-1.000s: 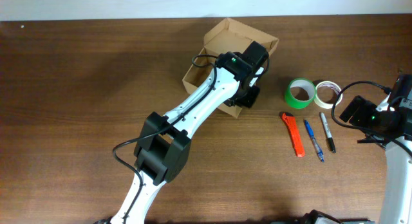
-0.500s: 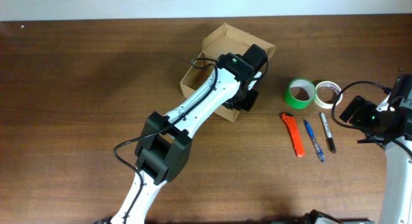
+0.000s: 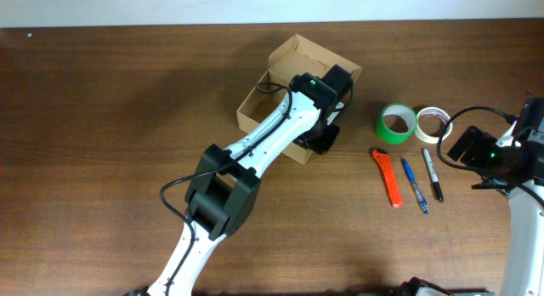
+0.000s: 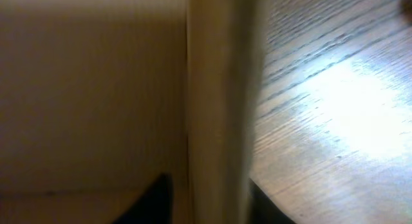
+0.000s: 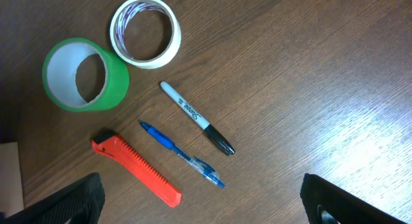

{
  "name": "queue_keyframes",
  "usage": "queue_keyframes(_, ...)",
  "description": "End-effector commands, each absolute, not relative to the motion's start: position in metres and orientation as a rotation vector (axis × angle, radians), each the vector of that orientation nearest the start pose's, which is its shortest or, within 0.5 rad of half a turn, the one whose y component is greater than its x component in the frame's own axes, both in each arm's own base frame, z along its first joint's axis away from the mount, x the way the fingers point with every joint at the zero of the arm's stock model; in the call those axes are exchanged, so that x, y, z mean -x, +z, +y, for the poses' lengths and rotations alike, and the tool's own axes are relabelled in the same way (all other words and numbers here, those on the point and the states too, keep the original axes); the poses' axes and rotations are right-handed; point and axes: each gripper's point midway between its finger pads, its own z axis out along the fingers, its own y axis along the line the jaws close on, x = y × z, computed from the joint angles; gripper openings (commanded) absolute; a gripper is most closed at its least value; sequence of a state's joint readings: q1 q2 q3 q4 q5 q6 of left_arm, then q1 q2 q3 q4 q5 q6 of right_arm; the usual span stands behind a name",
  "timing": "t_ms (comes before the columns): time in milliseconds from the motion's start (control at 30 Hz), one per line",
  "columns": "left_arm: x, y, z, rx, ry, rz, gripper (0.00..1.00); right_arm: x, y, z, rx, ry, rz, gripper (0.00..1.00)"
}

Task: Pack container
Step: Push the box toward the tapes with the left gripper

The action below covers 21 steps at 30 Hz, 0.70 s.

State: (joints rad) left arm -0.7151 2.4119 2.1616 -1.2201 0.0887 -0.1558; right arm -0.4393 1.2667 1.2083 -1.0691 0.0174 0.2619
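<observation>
Overhead: container (image 3: 285,62) on surface (image 3: 102,117), far-centre, lid flap up | L claw (image 4: 209,201) astride container wall, grip cannot tell | R claw (image 5: 206,201) released, wide, empty.

A dark brown wooden table (image 3: 102,117) with fine straight grain fills nearly every view. Along its far edge in the overhead view runs a pale, plain strip (image 3: 170,5), wall or floor, I cannot tell which. Bright glare (image 5: 380,140) from overhead light washes out the wood in both wrist views.
</observation>
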Motion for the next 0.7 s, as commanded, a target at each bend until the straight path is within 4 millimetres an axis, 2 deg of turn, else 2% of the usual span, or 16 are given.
queue_keyframes(0,-0.366,0.045,-0.34,-0.853,-0.207,2.953,0.59,-0.269,0.199,-0.13,-0.937,-0.068,2.494,0.99)
queue_keyframes(100,-0.373,0.058,-0.341,-0.855,-0.192,2.92,0.65,-0.269,0.199,-0.13,-0.937,-0.068,2.494,0.99)
queue_keyframes(200,-0.384,0.081,-0.341,-0.851,-0.156,2.862,0.65,-0.269,0.199,-0.13,-0.937,-0.068,2.494,0.99)
queue_keyframes(433,-0.408,0.161,-0.331,-0.803,-0.058,2.692,0.65,-0.271,0.2,-0.131,-0.934,-0.069,2.487,0.99)
queue_keyframes(567,-0.415,0.207,-0.307,-0.734,0.039,2.615,0.66,-0.271,0.2,-0.131,-0.934,-0.069,2.487,0.99)
queue_keyframes(667,-0.418,0.231,-0.278,-0.672,0.138,2.592,0.66,-0.27,0.2,-0.131,-0.935,-0.073,2.488,0.99)
